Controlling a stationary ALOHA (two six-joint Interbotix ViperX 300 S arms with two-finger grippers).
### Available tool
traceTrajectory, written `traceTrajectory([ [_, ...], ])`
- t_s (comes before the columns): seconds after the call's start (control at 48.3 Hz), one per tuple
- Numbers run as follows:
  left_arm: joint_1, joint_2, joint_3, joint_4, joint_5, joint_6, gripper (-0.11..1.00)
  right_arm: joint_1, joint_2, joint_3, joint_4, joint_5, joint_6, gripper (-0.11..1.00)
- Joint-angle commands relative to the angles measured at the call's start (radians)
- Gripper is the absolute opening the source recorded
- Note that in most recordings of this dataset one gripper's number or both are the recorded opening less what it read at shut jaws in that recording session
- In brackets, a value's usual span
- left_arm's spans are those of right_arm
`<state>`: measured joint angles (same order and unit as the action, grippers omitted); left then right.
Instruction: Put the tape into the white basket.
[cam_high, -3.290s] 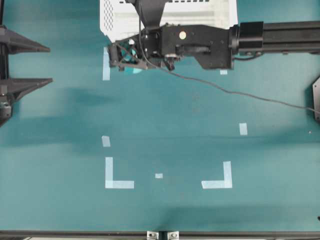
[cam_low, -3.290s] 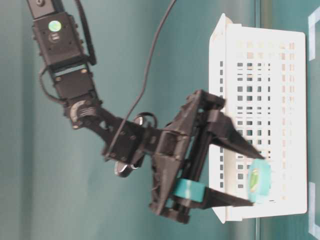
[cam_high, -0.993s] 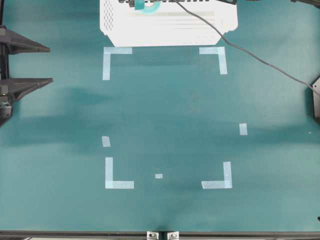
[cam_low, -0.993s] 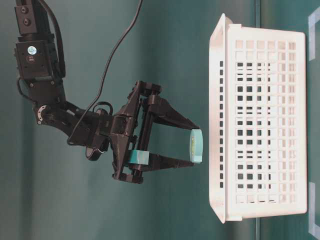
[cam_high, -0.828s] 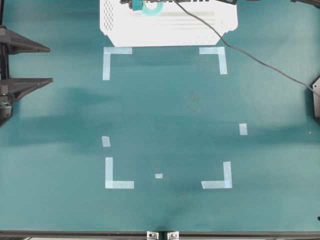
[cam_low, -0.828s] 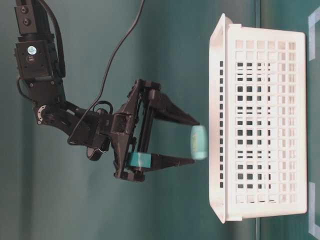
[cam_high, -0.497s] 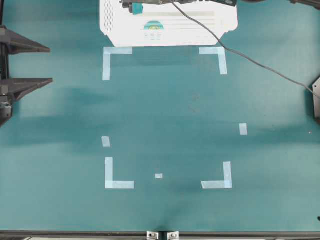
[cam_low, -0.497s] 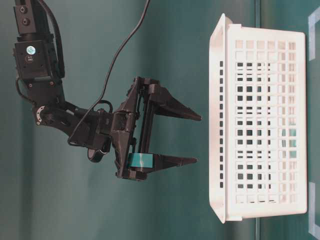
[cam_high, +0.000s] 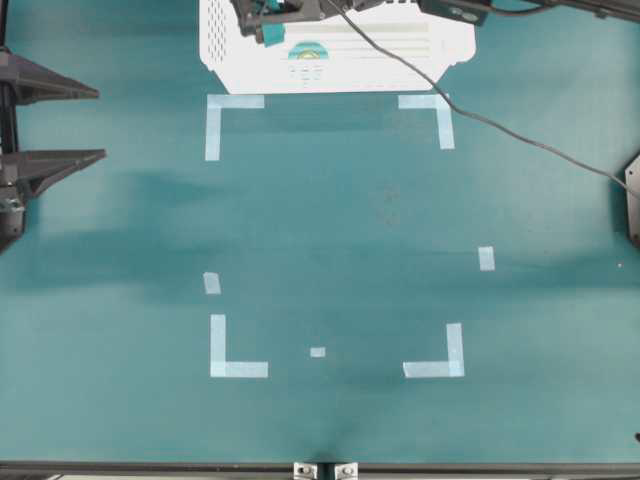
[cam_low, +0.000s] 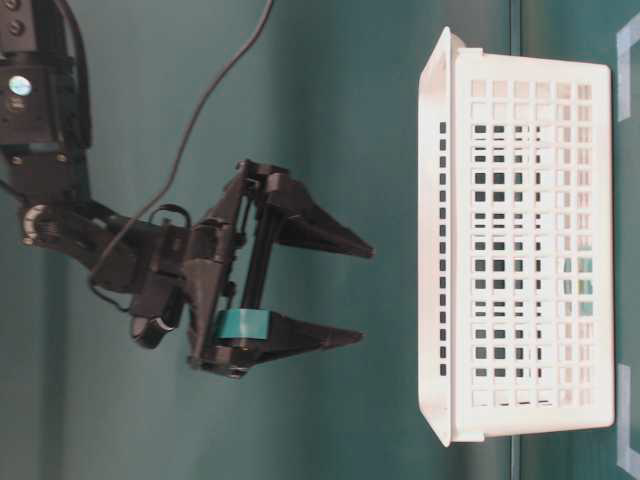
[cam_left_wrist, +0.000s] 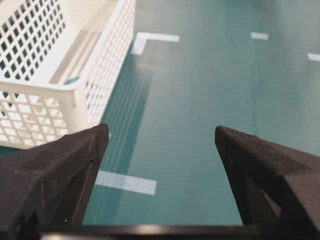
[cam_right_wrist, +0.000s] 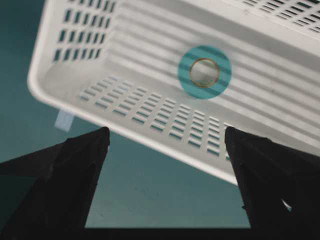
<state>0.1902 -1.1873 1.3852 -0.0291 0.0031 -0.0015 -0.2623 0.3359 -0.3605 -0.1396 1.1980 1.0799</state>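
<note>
The tape (cam_right_wrist: 204, 72) lies flat on the ridged bottom of the white basket (cam_right_wrist: 48, 75), free of any gripper. In the overhead view the tape (cam_high: 307, 48) sits in the basket (cam_high: 218, 68) at the top edge. In the table-level view the tape (cam_low: 578, 276) shows only through the slots of the basket (cam_low: 437, 200). My right gripper (cam_low: 363, 293) is open and empty and hangs above the basket's open side; it also shows in the overhead view (cam_high: 268, 18) and in its wrist view (cam_right_wrist: 167, 131). My left gripper (cam_high: 100, 126) is open and empty at the far left.
Pale tape corner marks (cam_high: 222, 112) and small strips (cam_high: 486, 258) are stuck flat to the green surface. A black cable (cam_high: 500, 125) trails from the right arm across the upper right. In the left wrist view the basket (cam_left_wrist: 75, 90) stands ahead to the left of the left gripper (cam_left_wrist: 162, 132).
The right gripper opened and let go of the tape, which fell into the basket and now lies flat. The right gripper has since drawn back from the basket. The left arm is still.
</note>
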Motion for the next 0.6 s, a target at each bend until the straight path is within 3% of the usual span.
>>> traceTrajectory([
  [0.0,0.009,0.008,-0.017,-0.002,0.009,-0.003,0.76,0.008,-0.049,-0.025,0.002,-0.002,-0.017,0.98],
  [0.166,0.009,0.008,-0.025,-0.003,0.023,-0.006,0.76,0.026,-0.083,-0.025,0.002,-0.002,-0.086,0.98],
  [0.579,0.009,0.008,-0.020,-0.003,0.023,-0.080,0.76,0.098,-0.161,-0.029,0.002,0.041,-0.150,0.98],
])
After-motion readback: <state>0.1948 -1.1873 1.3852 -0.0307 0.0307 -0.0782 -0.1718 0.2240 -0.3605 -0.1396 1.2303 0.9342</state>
